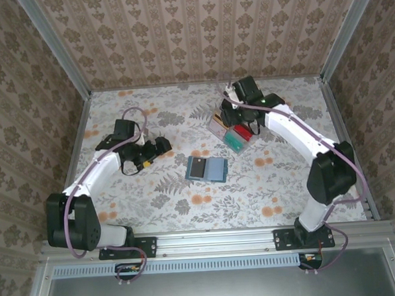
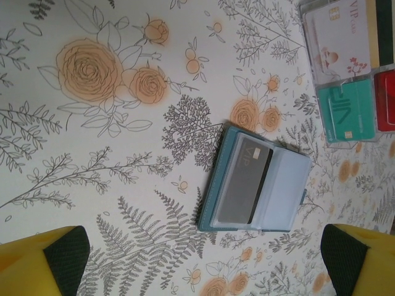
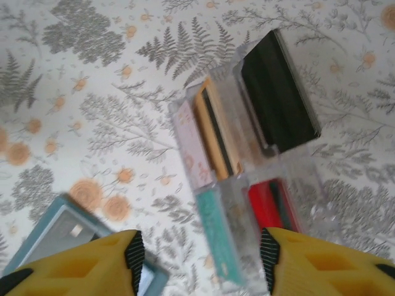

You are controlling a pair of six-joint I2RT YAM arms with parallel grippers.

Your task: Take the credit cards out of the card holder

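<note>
The teal-blue card holder (image 1: 206,168) lies open and flat on the floral table, paler blue inside. A dark grey card (image 2: 245,185) sits in its left clear sleeve, while the right sleeve looks empty. My left gripper (image 1: 161,147) hovers to the left of the holder, open, with nothing between its yellow fingers (image 2: 52,262); in the left wrist view the card holder (image 2: 256,182) is ahead of them. My right gripper (image 1: 232,116) hangs open over the clear tray, and the card holder's corner (image 3: 52,231) shows beside its left finger (image 3: 133,256).
A clear compartment tray (image 1: 230,130) stands just behind and to the right of the holder, holding white, yellow, black, teal and red cards (image 3: 213,132). In the left wrist view the tray (image 2: 345,68) is at the top right. Patterned walls enclose the table.
</note>
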